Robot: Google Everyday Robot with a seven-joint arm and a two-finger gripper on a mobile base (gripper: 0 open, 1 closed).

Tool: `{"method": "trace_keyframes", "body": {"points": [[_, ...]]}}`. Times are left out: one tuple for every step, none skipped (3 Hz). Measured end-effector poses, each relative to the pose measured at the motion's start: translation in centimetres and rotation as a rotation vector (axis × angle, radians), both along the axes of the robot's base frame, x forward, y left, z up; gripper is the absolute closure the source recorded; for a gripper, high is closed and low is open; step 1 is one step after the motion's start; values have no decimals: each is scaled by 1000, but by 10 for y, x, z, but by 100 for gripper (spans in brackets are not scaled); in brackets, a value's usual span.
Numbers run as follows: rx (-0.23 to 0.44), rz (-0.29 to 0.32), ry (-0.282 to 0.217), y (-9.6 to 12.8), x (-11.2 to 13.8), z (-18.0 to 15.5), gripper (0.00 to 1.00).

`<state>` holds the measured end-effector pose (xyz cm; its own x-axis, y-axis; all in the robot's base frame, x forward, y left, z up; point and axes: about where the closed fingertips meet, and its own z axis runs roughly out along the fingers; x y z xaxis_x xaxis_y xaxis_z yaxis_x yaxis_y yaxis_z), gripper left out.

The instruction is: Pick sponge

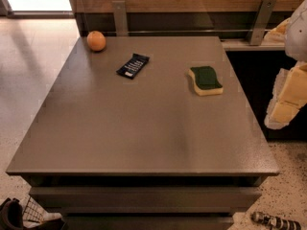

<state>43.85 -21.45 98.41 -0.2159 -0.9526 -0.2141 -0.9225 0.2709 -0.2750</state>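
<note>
The sponge (206, 80) lies flat on the grey table (134, 128), toward the back right, its dark green top up over a pale yellow base. My gripper (287, 97) hangs at the right edge of the view, beyond the table's right side and well to the right of the sponge. Its pale yellow fingers (283, 110) point downward and are partly cut off by the frame.
An orange (96, 40) sits at the table's back left corner. A dark blue candy-bar wrapper (133, 65) lies left of the sponge. A wooden wall with metal brackets (261, 20) stands behind the table. A bottle (276, 220) lies on the floor at the lower right.
</note>
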Motion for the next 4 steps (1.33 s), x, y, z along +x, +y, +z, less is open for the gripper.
{"method": "trace_keyframes", "body": {"points": [[5,-3,-4,0,2,0,0],[75,-54,-54,-1,24,-8,0],[219,-158,-149,3,63,-25,0],[366,-221,-220,6,89,-39,0]]}}
